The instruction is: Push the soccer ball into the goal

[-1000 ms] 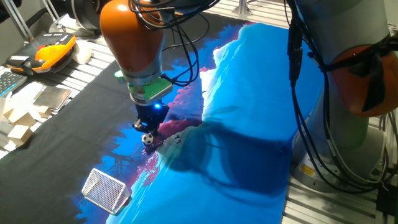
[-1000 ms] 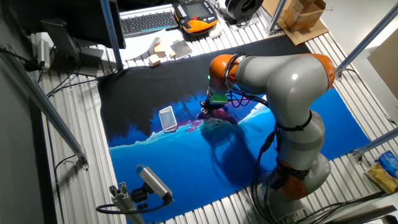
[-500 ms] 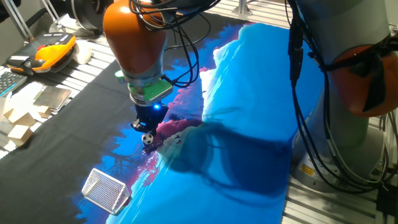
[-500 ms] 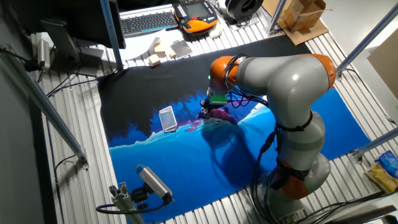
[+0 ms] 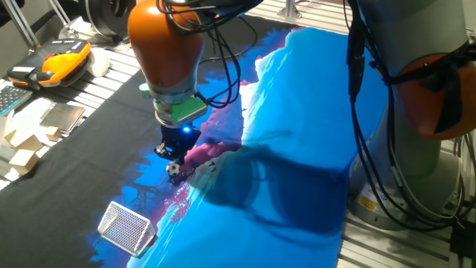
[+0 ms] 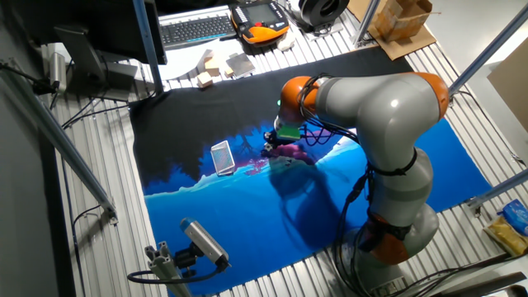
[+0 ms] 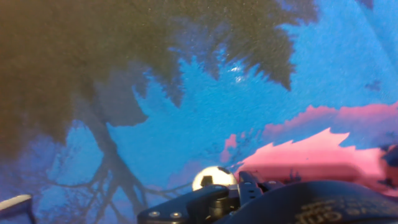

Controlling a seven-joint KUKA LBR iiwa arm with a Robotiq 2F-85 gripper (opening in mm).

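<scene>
**Ball at hand, goal apart**

Soccer ball (image 5: 173, 169): on the printed blue cloth (image 5: 297, 149) covering the surface, directly beneath the hand (image 5: 172, 153); in the hand view it sits just beyond the fingers. Hand: lowered close to the cloth, touching or nearly touching the ball; its fingers are together. Goal (image 5: 126, 226): white mesh, toward one end of the cloth, well apart from the ball.

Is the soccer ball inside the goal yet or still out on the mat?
Out. The soccer ball sits on the mat just under the gripper, with open mat between it and the goal.
</scene>
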